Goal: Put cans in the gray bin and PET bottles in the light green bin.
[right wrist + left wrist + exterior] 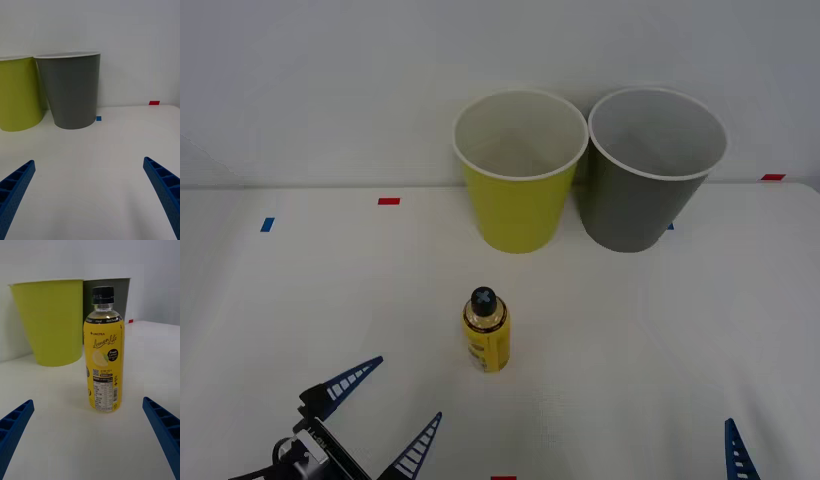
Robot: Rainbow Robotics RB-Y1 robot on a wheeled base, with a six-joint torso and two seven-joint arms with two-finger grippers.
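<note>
Looking down from the front camera, I have my left gripper [385,400] low at the near left of the table [660,330], its two blue ribbed fingers [348,380] spread wide apart with nothing between them and their tips angled toward the middle of the table. On my left wrist camera the same fingers [15,423] sit at the two bottom corners, far apart, and the PET bottle [104,352] stands upright on the table ahead of the gap between them, not touched by either finger. It is a small clear bottle with a black cap, a yellow wrap label reading Lemon Lite and yellowish liquid inside. From the front camera the PET bottle [485,330] stands alone near the middle of the table, ahead of the left gripper and to its right, and well short of the bins. My right gripper [90,187] waits at the near right edge of the table; one blue finger [738,455] shows at the bottom right of the front view, and on my right wrist camera its fingers [163,183] are also spread wide and empty over bare table. Beyond the bottle, at the back of the table by the wall, the light green bin [518,185] stands upright on the left and the gray bin [650,180] just beside it on the right, both open at the top. Small red tape marks [388,201] and blue ones lie on the table.
</note>
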